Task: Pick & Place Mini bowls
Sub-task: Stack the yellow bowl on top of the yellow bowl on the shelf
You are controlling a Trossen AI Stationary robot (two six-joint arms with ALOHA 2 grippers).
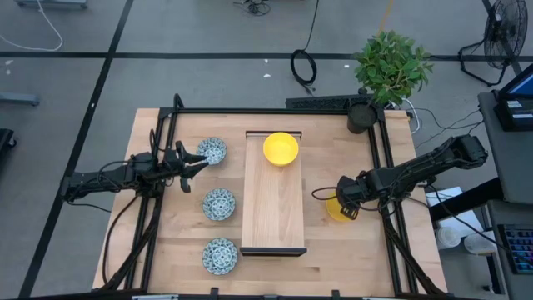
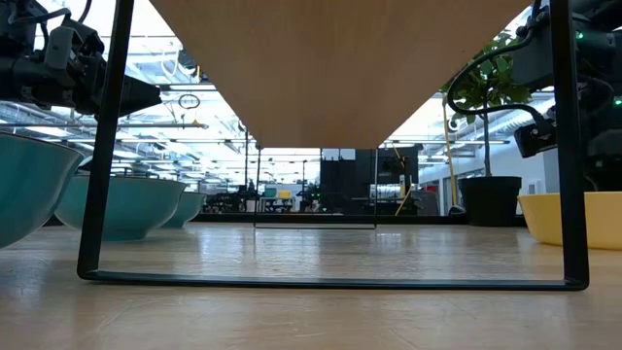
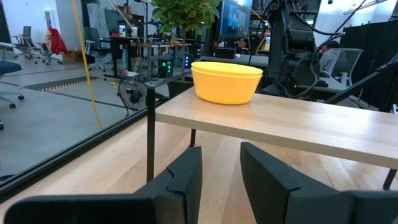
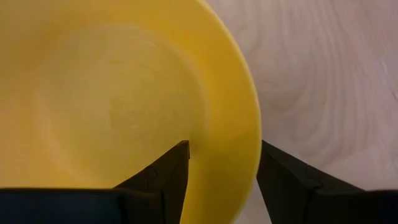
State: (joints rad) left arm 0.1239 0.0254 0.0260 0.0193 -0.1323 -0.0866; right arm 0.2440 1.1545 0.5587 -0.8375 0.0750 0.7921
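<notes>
The right gripper (image 1: 343,202) straddles the rim of a yellow bowl (image 1: 337,209) on the desk (image 1: 333,250) right of the tray (image 1: 272,208), jaws apart either side for a lift, while the left gripper (image 1: 196,162), part-open and empty, waits beside the far patterned bowl (image 1: 211,151).

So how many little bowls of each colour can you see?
Yellow bowls: 3, two stacked on the wooden tray at its far end, one on the table under the right gripper
White bowls with blue-green pattern: 3, in a line left of the tray
Total: 6 bowls in view
</notes>
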